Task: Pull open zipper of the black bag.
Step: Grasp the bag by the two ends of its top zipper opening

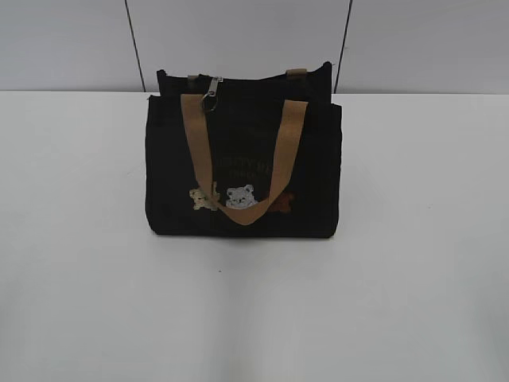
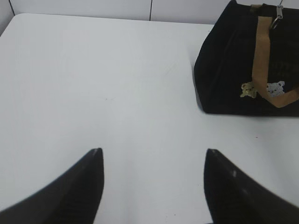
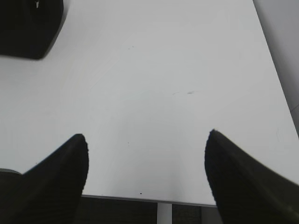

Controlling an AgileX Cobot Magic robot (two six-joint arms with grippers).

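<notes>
**Both grippers wide and empty, bag not yet touched**

Nearest the wrist cameras, the left gripper hangs over the bare white table with its 2 dark fingers spread wide and nothing between them. The right gripper is the same: jaws apart, empty, near the table's front edge.

Farther off, the black bag stands upright mid-table, well apart from both grippers. One tan handle droops over its front, past the bear patches.

At the far top edge sits the zipper, its silver pull hanging down near the bag's left end, just beside the handle's left strap.

Risks, as I judge them: the pull is small and lies close to the tan strap, so a gripper could pinch webbing instead. The bag is light, soft fabric; if only 1 arm tugs the pull, the whole bag may slide or tip rather than unzip. The other arm likely needs to brace it.
</notes>
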